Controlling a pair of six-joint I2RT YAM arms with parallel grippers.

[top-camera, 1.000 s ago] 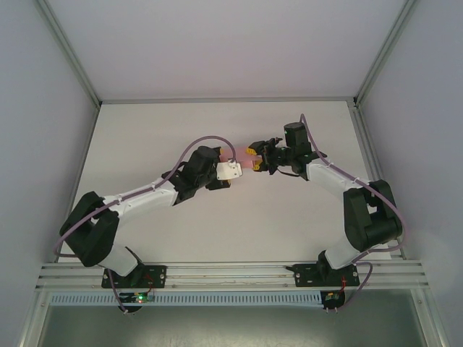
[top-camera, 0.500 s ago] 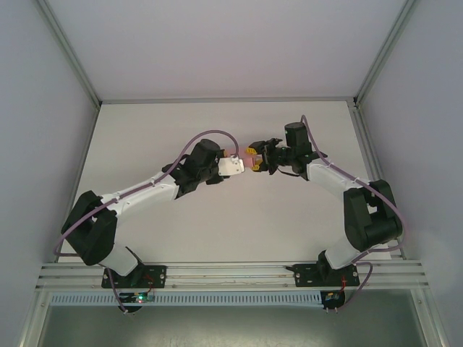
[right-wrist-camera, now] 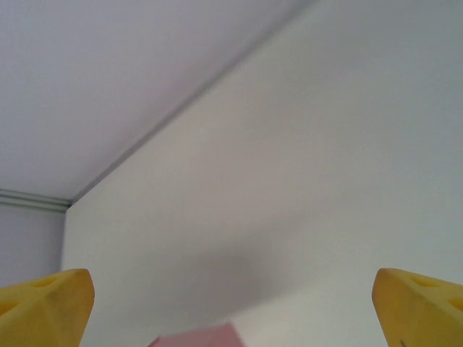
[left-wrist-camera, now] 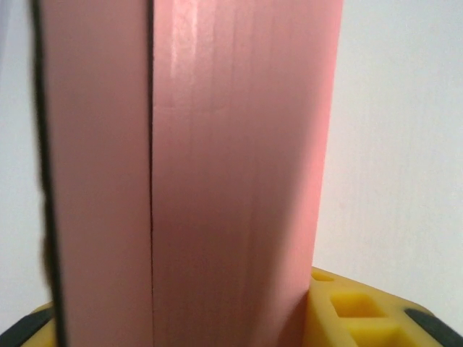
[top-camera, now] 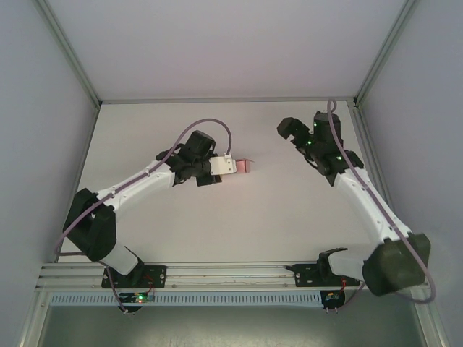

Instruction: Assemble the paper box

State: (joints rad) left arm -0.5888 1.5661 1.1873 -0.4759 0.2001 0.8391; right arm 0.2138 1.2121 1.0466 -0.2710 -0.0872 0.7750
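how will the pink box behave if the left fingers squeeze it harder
Probably light: the left fingers alone hold the pink box. It likely dents easily, as it looks like thin folded card with a visible seam. Its faces are flat, so it shouldn't roll.

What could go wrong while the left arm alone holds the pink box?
1. The paper box is held by the left gripper alone. The card looks thin, so it may bend or slip if the fingers press unevenly.
2. The right gripper is open and apart from the box. If it approaches, it might push the box's free end aside instead of gripping it.
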